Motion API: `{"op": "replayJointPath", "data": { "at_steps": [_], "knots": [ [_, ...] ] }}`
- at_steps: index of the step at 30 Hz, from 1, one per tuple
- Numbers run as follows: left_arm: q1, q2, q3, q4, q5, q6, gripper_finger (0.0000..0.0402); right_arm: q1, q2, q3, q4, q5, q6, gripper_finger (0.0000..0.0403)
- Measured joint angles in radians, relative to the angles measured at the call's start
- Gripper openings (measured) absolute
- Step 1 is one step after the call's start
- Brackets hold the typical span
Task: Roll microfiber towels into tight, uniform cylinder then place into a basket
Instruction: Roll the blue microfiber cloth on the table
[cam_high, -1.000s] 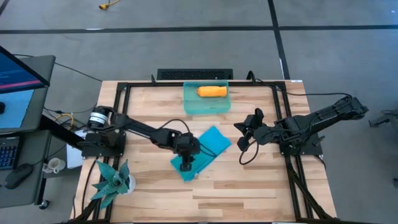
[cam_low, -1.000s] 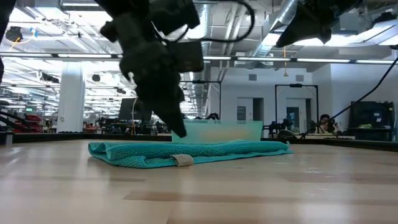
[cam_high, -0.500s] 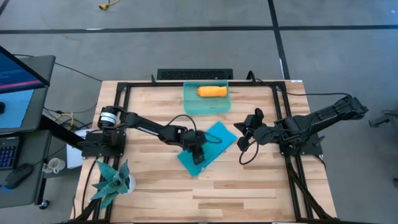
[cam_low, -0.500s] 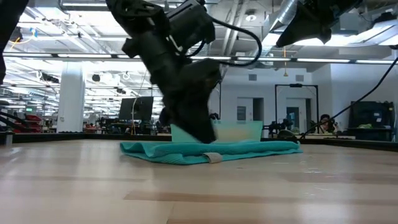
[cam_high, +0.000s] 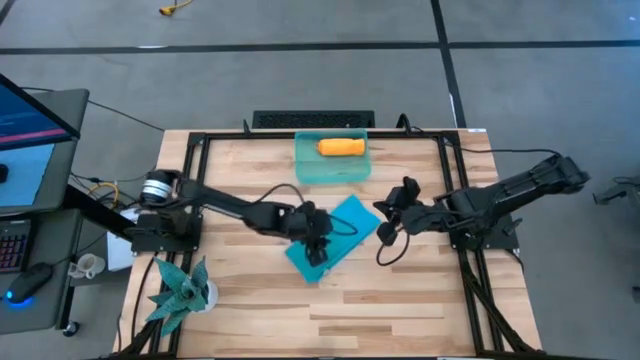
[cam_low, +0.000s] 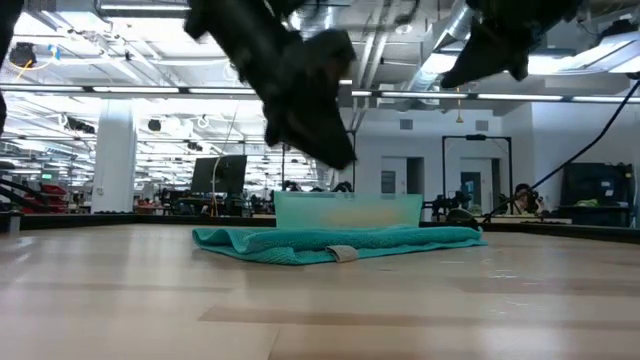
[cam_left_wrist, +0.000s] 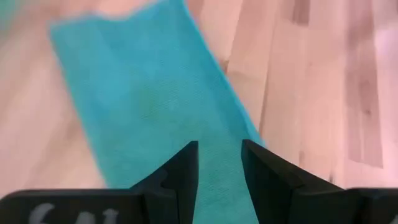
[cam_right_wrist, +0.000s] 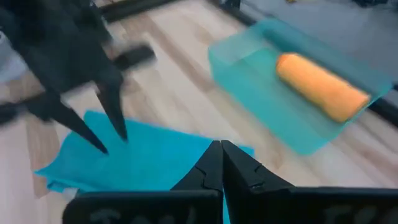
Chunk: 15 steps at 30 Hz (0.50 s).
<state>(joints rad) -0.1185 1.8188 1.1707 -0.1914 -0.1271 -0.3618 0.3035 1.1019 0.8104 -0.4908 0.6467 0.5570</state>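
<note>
Your teal towel (cam_high: 331, 236) lies folded flat on the desk (cam_high: 400, 300) just in front of the basket (cam_high: 332, 165), where the orange towel (cam_high: 341, 147) already sits rolled. It looks light, limp and likely to slide, so take it by an end edge. The left end effector (cam_high: 318, 251) hovers above it, slightly open and empty; the right end effector (cam_high: 388, 212) hangs closed just beside its far corner.
</note>
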Motion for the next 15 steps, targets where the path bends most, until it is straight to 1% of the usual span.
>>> {"op": "replayJointPath", "data": {
  "at_steps": [3, 5, 7, 9, 12, 15],
  "knots": [
    [-0.051, -0.066, -0.001, -0.123, -0.180, 0.002, 0.0114, -0.030, 0.044, -0.001, -0.001, -0.094, -0.005, 0.0017],
    [-0.085, -0.100, -0.001, -0.170, -0.303, 0.000, 0.0114, -0.056, 0.078, -0.001, -0.003, -0.172, -0.006, 0.0017],
    [-0.116, -0.131, -0.001, -0.239, -0.405, -0.021, 0.0114, -0.087, 0.107, -0.001, 0.007, -0.236, -0.007, 0.0018],
    [-0.144, -0.151, -0.001, -0.299, -0.469, -0.049, 0.0114, -0.118, 0.126, -0.001, 0.003, -0.278, -0.007, 0.0021],
    [-0.175, -0.177, -0.001, -0.368, -0.531, -0.087, 0.0114, -0.168, 0.160, -0.001, 0.010, -0.313, -0.007, 0.0021],
    [-0.183, -0.189, -0.001, -0.405, -0.552, -0.110, 0.0114, -0.214, 0.192, 0.000, 0.019, -0.366, -0.007, 0.0019]
  ]
}}
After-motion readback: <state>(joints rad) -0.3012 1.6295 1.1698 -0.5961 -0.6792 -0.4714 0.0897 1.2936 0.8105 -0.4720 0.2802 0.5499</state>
